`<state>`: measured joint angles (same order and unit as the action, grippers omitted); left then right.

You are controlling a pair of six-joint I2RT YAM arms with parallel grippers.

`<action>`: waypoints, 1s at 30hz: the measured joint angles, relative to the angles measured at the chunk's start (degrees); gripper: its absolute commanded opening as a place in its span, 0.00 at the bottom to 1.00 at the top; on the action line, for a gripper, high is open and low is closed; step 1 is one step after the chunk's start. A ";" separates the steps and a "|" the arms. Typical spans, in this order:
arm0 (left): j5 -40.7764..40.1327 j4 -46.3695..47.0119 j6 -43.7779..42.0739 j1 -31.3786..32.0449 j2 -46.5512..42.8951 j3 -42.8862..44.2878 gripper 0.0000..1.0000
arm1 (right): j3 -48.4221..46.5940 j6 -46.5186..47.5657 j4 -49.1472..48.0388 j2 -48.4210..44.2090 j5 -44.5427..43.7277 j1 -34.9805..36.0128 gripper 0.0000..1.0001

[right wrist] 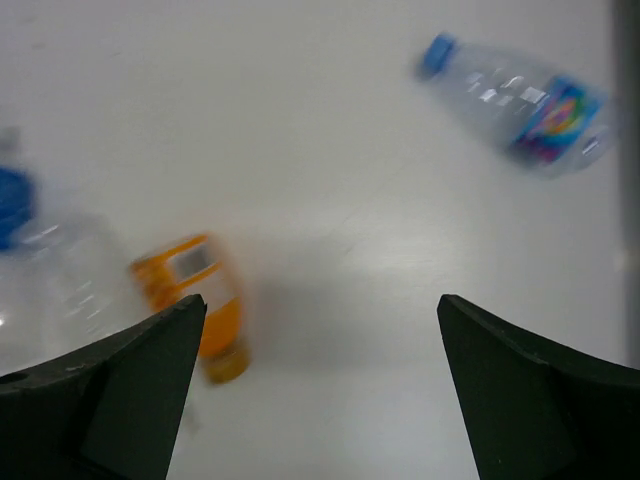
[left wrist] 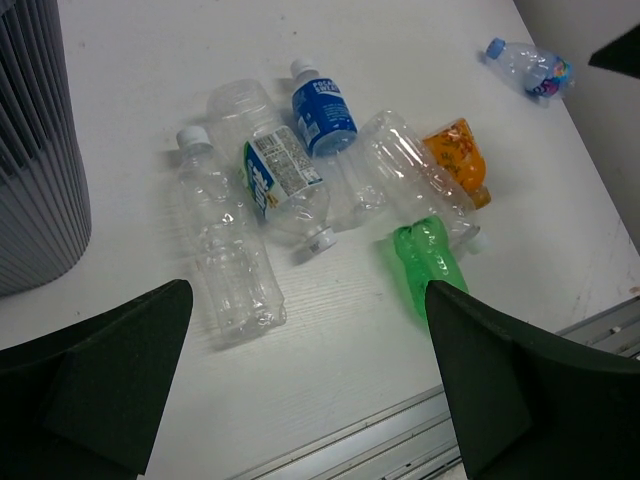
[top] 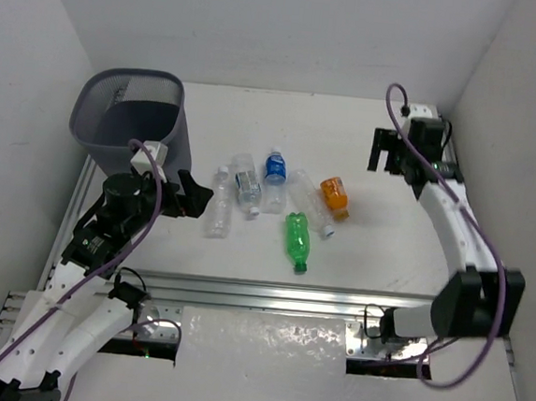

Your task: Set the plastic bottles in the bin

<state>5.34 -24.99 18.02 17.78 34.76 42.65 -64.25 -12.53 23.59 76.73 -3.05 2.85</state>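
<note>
Six plastic bottles lie in a cluster mid-table: a clear one (top: 218, 213), a clear one with a white label (top: 247, 187), a blue-labelled one (top: 275, 168), another clear one (top: 307, 199), an orange one (top: 335, 195) and a green one (top: 296, 241). A further clear bottle with a blue cap (right wrist: 520, 95) lies apart near the right wall. The bin (top: 129, 123), dark grey mesh, stands at the back left. My left gripper (top: 203, 197) hovers open just left of the cluster. My right gripper (top: 382, 151) hangs open right of the orange bottle (right wrist: 195, 295), holding nothing.
White walls close in the table on the left, back and right. An aluminium rail (top: 269, 294) runs across the near edge in front of the bottles. In the left wrist view the bin's wall (left wrist: 35, 150) rises at the far left.
</note>
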 measured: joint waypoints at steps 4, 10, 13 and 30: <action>-0.66 -0.02 0.02 0.66 0.00 -0.02 1.00 | -8.94 13.18 -4.39 15.08 -11.69 -0.22 0.99; -1.86 -0.09 0.02 2.62 0.24 -0.02 1.00 | -14.03 30.12 -13.18 30.53 -22.21 -1.16 0.99; -3.56 -0.35 0.02 3.21 -0.11 -0.02 1.00 | -14.19 37.22 -18.12 34.86 -23.58 -1.73 0.99; -10.29 -1.62 0.09 3.69 1.77 0.09 1.00 | -41.62 40.92 -0.39 58.40 -6.51 -13.99 0.94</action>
<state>-4.95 -26.61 18.11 21.47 36.53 42.74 -105.86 28.38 23.20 135.13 -9.56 -11.14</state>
